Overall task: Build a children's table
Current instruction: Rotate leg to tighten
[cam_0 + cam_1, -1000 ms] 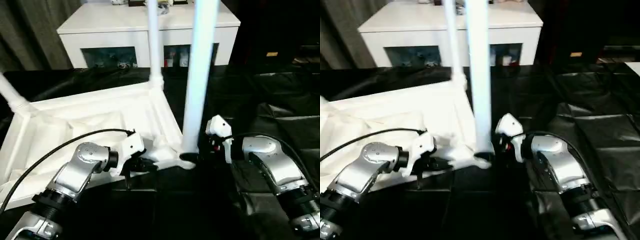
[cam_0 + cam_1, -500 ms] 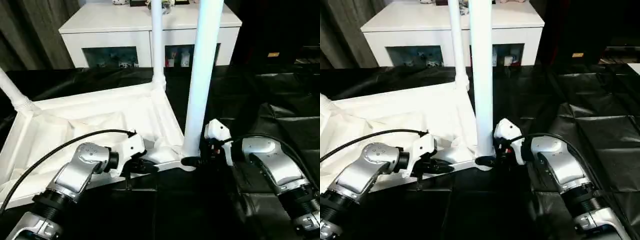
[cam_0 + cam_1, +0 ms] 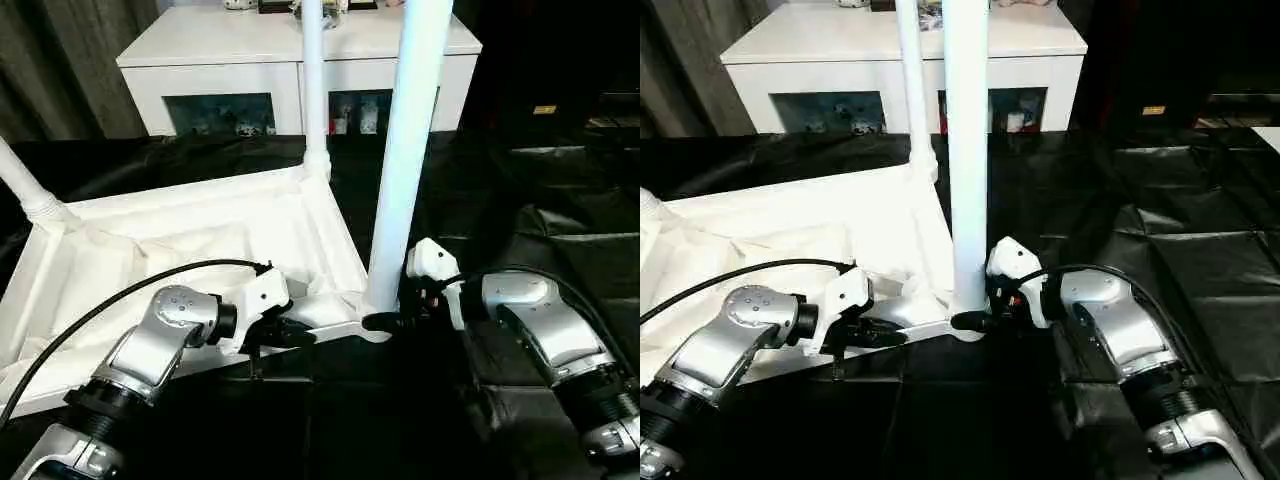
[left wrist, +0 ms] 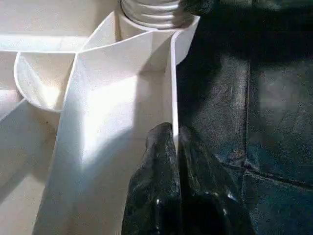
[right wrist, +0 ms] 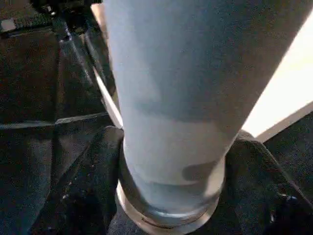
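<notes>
Right pincer [image 3: 385, 321] of mine clasping leg [image 3: 405, 160] at its base, leg's top cut off, left pincer [image 4: 175, 147] pinching tabletop [image 3: 200, 240] rim, both forearms low.

An upturned white tabletop [image 3: 190, 250] lies on black sheeting [image 3: 540, 210], its ribbed underside facing up. Three legs stand in corner sockets: a thick near leg [image 3: 400, 160] at the near right corner, a thinner far leg [image 3: 314, 90] behind it, and a slanted leg [image 3: 25, 190] at the left. The left claw [image 3: 290, 335] is pinched on the tabletop's near rim. The right claw [image 3: 385, 321] sits at the near leg's base, its black fingers on either side of the foot. A white cabinet [image 3: 290, 60] stands behind.
</notes>
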